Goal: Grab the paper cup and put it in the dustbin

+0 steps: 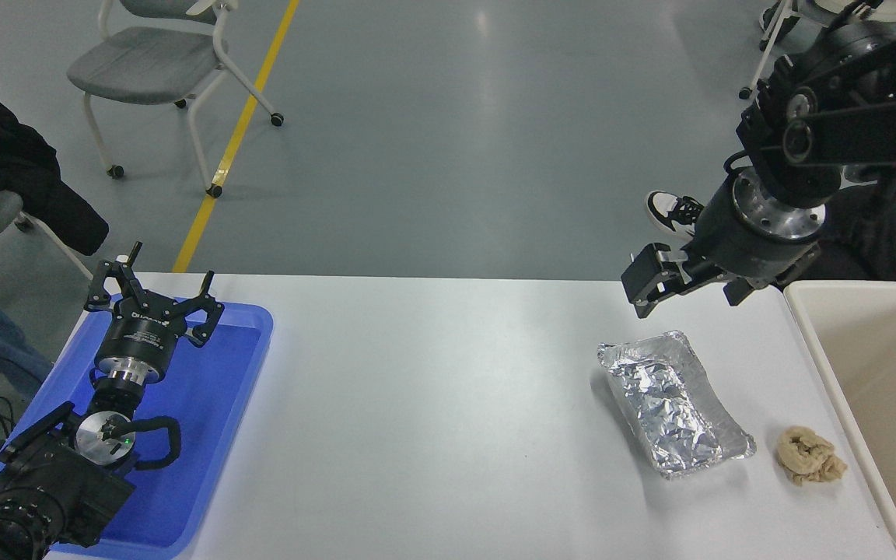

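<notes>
1. The right gripper hangs above the far edge of the white table, beyond the foil tray; its black fingers hold nothing and touch nothing, but from this angle I cannot tell how far apart they stand.
2. The left gripper is parked over the blue tray at the lower left, its fingers spread wide and empty.
3. No paper cup shows on the table or in either gripper; whether it lies inside the dustbin cannot be told, since only part of the bin's inside is in view.
4. The dustbin stands at the table's right edge: cream-beige plastic, thick rounded rim, smooth deep walls.
5. A crumpled silver foil tray, rectangular and creased, lies left of the bin; a wrinkled tan wad sits between them, touching neither.
</notes>
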Controlling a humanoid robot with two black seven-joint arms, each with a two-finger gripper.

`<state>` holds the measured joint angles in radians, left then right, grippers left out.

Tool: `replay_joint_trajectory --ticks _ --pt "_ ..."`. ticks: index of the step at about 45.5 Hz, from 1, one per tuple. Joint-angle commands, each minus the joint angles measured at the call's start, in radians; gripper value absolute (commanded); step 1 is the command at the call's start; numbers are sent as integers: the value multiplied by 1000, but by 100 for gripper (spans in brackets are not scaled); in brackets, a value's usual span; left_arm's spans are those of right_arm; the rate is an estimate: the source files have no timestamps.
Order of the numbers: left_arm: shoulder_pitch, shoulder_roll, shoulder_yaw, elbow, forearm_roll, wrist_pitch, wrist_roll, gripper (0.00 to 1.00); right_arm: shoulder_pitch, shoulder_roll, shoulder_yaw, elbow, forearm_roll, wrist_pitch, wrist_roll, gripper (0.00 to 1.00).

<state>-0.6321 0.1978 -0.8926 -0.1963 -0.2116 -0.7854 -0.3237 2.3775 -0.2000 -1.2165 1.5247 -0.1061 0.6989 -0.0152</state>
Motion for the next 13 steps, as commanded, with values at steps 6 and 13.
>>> replay_joint_trajectory --ticks 6,13 --pt "0 0 0 -2 0 0 0 100 58 10 -6 28 48 57 0 100" --pt "0 0 0 -2 0 0 0 100 81 22 -6 29 49 59 3 100"
